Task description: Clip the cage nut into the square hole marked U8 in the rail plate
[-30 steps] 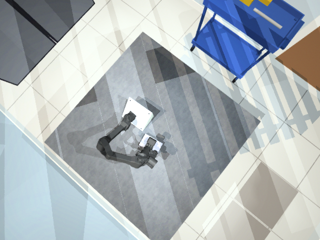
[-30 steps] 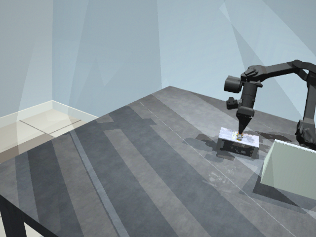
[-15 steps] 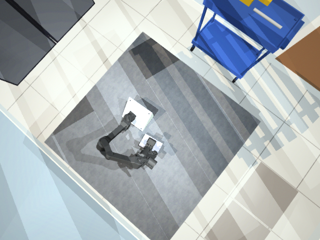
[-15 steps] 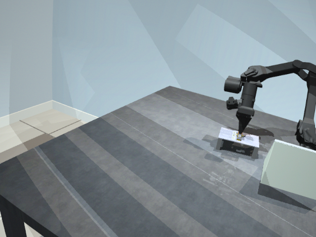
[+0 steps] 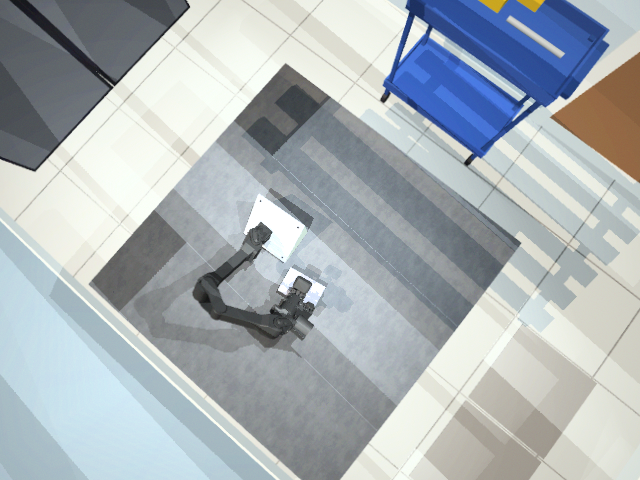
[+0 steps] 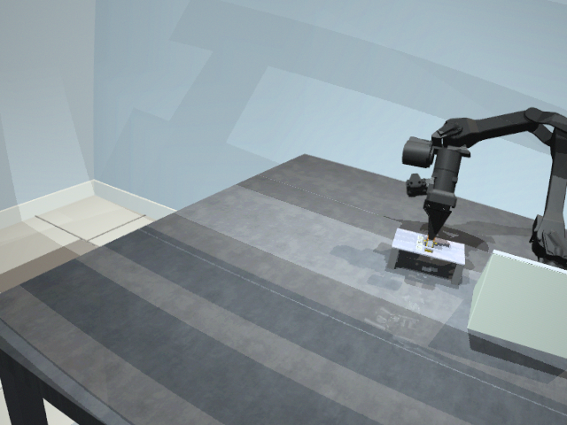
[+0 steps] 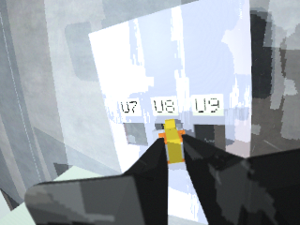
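Treat pickup as done. See nut (image 6: 428,251) (image 7: 174,151) clamped in nearly closed pincer (image 5: 294,304) (image 6: 430,237) (image 7: 172,142), at U8 hole (image 7: 161,127) in plate (image 5: 291,274) (image 6: 403,237) (image 7: 157,61), inward from all tabletop (image 5: 361,330) (image 6: 229,274) (image 7: 30,66) edges. Cannot confirm seating. To complete: finish clipping, release, back away.

You are seeing the rail plate (image 5: 285,281) (image 6: 405,240) (image 7: 155,61) gleaming smooth and glossy, like coated metal. The tabletop (image 5: 361,289) (image 6: 275,256) is showing you a mottled, stone-like finish. Your arm (image 5: 238,315) (image 6: 499,127) is looking like matt plastic, and the blue cart (image 5: 454,98) is resembling painted metal.
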`<action>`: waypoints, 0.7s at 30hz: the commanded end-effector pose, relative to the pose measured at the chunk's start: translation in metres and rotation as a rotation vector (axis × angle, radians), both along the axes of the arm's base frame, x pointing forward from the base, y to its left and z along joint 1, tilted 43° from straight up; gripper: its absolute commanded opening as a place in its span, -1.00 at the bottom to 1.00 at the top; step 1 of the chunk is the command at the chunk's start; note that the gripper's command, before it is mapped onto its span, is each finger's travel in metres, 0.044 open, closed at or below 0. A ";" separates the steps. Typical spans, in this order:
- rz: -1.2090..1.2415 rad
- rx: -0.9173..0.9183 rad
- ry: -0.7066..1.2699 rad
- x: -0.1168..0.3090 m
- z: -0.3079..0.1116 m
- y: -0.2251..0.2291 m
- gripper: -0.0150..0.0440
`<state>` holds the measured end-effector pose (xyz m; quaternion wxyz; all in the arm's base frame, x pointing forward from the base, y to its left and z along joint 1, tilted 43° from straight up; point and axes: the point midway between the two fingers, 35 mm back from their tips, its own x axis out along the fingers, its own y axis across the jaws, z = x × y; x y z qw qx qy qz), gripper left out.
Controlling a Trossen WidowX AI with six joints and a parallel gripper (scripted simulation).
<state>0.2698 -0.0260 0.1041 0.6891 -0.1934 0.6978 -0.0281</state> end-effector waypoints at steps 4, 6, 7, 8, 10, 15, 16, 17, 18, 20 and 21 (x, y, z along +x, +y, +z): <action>0.004 0.018 0.005 0.000 0.001 0.000 -0.40; 0.003 0.023 0.006 0.000 0.001 -0.001 -0.40; 0.003 0.023 0.006 0.000 0.001 -0.001 -0.40; 0.003 0.024 0.006 0.000 0.001 -0.001 -0.40; 0.003 0.024 0.007 0.000 0.001 -0.001 -0.40; 0.003 0.032 0.008 0.000 0.001 -0.002 -0.40; 0.003 0.035 0.009 0.000 0.001 -0.002 -0.40; 0.003 0.037 0.010 0.000 0.001 -0.002 -0.40; 0.002 0.040 0.010 0.000 0.001 -0.002 -0.40; 0.002 0.041 0.010 0.001 0.001 -0.002 -0.40; 0.002 0.041 0.011 0.001 0.001 -0.002 -0.40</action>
